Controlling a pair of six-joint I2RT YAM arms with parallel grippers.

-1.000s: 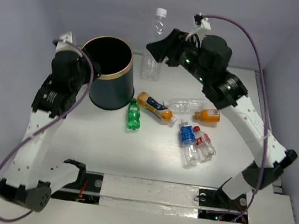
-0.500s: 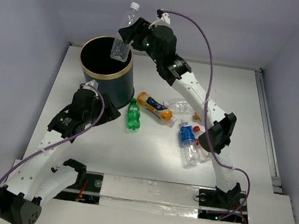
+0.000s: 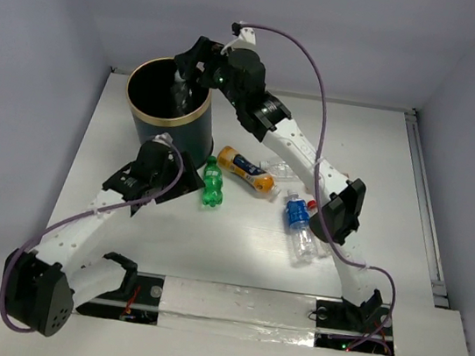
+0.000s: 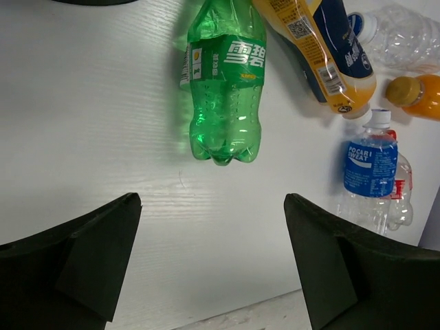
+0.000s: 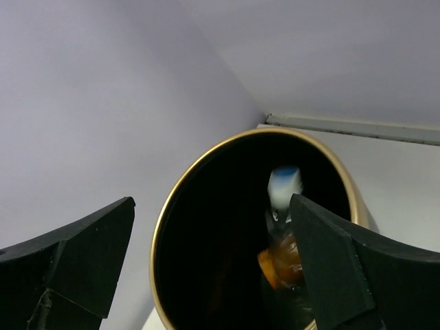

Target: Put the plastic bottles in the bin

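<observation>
The dark bin (image 3: 175, 138) with a gold rim (image 5: 180, 194) stands at the back left. My right gripper (image 3: 187, 66) hangs open just above its mouth. Below it, inside the bin, a clear bottle with a white cap (image 5: 284, 187) lies against an orange bottle (image 5: 278, 267). My left gripper (image 3: 185, 184) is open and empty, low over the table, just short of the green bottle (image 4: 225, 89). Right of the green one lie an orange bottle (image 4: 313, 48), a clear bottle (image 4: 399, 27), a small orange bottle (image 4: 416, 93) and a blue-labelled bottle (image 4: 370, 172).
A red-labelled bottle (image 3: 318, 220) lies against the blue-labelled one (image 3: 298, 226). The right arm (image 3: 310, 166) stretches over the bottle cluster towards the bin. Grey walls close in the table at the back and sides.
My right gripper carried the clear bottle over the bin and opened; the bottle has dropped inside. My left gripper came down from beside the bin towards the green bottle and opened wider.
</observation>
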